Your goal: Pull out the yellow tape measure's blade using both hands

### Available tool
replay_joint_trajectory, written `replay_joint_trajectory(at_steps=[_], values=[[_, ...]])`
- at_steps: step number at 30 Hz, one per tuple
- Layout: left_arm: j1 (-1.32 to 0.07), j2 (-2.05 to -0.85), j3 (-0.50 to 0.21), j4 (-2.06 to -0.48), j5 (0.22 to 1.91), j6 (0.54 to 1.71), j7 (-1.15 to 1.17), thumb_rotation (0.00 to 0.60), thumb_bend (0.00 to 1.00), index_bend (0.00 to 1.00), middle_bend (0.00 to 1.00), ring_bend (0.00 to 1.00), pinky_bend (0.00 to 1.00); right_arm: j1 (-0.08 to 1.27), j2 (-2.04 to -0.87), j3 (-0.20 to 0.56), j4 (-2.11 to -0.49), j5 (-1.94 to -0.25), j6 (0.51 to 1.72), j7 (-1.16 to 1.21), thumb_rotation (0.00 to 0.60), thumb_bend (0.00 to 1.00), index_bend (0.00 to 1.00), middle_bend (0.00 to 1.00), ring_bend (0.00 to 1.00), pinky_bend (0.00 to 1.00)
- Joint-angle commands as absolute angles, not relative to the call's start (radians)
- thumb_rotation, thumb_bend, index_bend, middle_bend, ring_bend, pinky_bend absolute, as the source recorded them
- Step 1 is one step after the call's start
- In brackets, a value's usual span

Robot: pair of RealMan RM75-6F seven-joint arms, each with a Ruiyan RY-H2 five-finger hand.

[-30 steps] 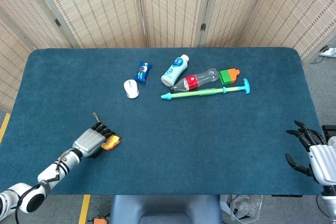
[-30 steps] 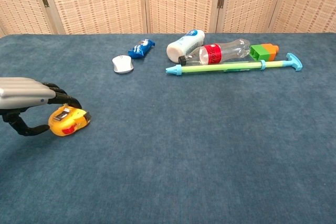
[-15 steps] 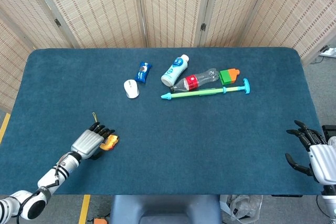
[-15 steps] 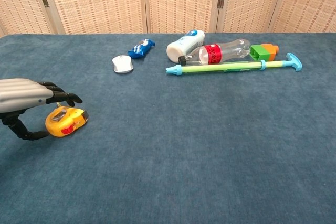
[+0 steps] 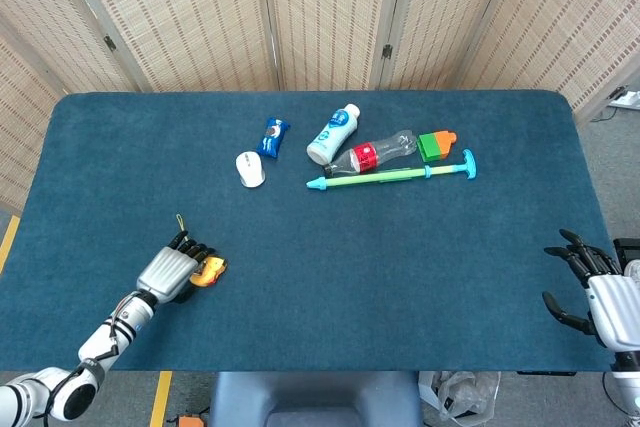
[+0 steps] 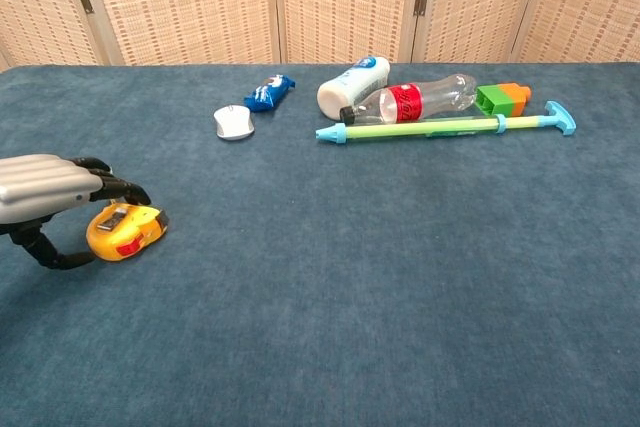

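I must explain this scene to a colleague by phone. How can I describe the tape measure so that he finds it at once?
Start from the dark blue carpeted table and go to its near left part, far from the row of bottles and toys at the back. There the left robot hand arches over a small rounded yellow tape measure with a red patch on its side. It is the only yellow thing on the table.

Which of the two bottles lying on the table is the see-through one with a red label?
The clear plastic bottle with the red label, lying beside the green stick; the white bottle with the blue label next to it is opaque.
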State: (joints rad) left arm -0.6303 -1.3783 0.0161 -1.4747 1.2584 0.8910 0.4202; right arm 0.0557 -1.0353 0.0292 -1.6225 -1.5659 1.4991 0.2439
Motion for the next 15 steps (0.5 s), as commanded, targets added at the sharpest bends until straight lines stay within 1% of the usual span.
replay_joint_trajectory(at_steps=[1, 9, 15], values=[[-0.627, -1.385, 0.016, -1.468, 1.261, 0.897, 0.419, 0.600, 0.39, 0.18, 0.22, 0.19, 0.05, 0.056, -1.035, 0.029, -1.625, -1.565, 1.498, 0.241, 0.600, 0.37, 0.23, 0.12, 0.19, 0.15], [-0.619, -1.404, 0.013, -1.449, 1.274, 0.913, 0.397, 0.600, 0.39, 0.22, 0.26, 0.22, 0.06, 0.057, -1.031, 0.029, -1.636, -1.563, 1.495, 0.232, 0.600, 0.37, 0.23, 0.12, 0.19, 0.15], [-0.612, -1.426, 0.005, -1.415, 1.305, 0.941, 0.356, 0.600, 0.38, 0.29, 0.33, 0.28, 0.09, 0.060, -1.029, 0.029, -1.645, -1.564, 1.489, 0.222, 0.600, 0.37, 0.23, 0.12, 0.19, 0.15]])
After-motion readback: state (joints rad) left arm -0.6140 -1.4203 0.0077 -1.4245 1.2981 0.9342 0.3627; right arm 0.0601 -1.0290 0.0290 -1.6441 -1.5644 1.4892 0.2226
